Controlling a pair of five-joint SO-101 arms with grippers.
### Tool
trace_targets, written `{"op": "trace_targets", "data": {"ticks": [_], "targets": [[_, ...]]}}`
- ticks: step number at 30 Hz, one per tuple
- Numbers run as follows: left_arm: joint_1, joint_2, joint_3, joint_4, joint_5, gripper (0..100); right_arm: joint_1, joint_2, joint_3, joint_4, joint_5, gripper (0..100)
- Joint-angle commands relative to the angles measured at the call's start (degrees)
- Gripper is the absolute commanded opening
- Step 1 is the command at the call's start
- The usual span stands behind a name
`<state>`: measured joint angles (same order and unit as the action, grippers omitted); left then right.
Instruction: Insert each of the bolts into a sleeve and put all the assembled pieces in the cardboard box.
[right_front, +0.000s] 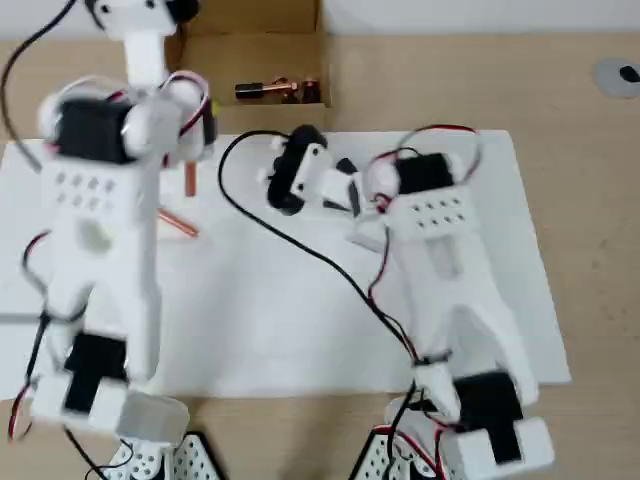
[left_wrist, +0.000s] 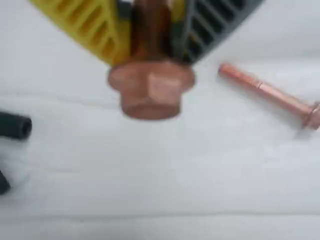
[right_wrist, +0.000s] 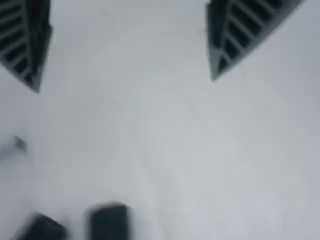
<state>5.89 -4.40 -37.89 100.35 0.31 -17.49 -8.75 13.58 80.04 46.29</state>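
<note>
My left gripper (left_wrist: 150, 52) is shut on a copper bolt (left_wrist: 151, 92), which hangs head-down above the white sheet (right_front: 300, 300); in the high view this bolt (right_front: 190, 178) sits just below the gripper (right_front: 197, 145). A second copper bolt (left_wrist: 270, 95) lies loose on the sheet (right_front: 180, 222). Two black sleeves (left_wrist: 15, 125) lie nearby, between the arms. My right gripper (right_front: 345, 190) hovers open over the sheet with nothing between its fingers (right_wrist: 240, 35), and black sleeves (right_wrist: 110, 220) lie just past it. The cardboard box (right_front: 300, 45) at the back holds assembled pieces (right_front: 280, 91).
A black cable (right_front: 300, 245) crosses the sheet between the arms. The wooden table (right_front: 580, 200) shows around the sheet. A small dark object (right_front: 620, 75) sits at the far right edge.
</note>
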Motion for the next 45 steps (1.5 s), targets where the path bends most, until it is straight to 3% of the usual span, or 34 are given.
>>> {"op": "trace_targets", "data": {"ticks": [1, 8, 19, 31, 40, 45], "targets": [[-3.43, -11.82, 6.07, -1.49, -1.23, 1, -2.24, 6.2, -2.86, -2.02, -1.58, 25.7], [-10.55, -24.4, 19.25, -6.42, -4.48, 1, -2.07, 20.7, -15.69, -1.41, -2.2, 25.7], [-10.81, -39.87, 35.96, -13.89, -11.16, 1, -2.86, 31.69, -30.46, 5.1, 2.29, 25.7], [-10.81, -47.34, 39.21, -13.8, -15.65, 1, -1.89, 46.02, -36.18, 8.26, 4.4, 25.6], [-10.9, -49.01, 39.21, -13.8, -15.65, 1, -1.89, 46.64, -36.53, 10.55, 4.13, 2.7], [-10.9, -49.89, 39.21, -13.71, -15.65, 1, -1.98, 46.64, -40.84, 14.95, 4.13, 1.0]]}}
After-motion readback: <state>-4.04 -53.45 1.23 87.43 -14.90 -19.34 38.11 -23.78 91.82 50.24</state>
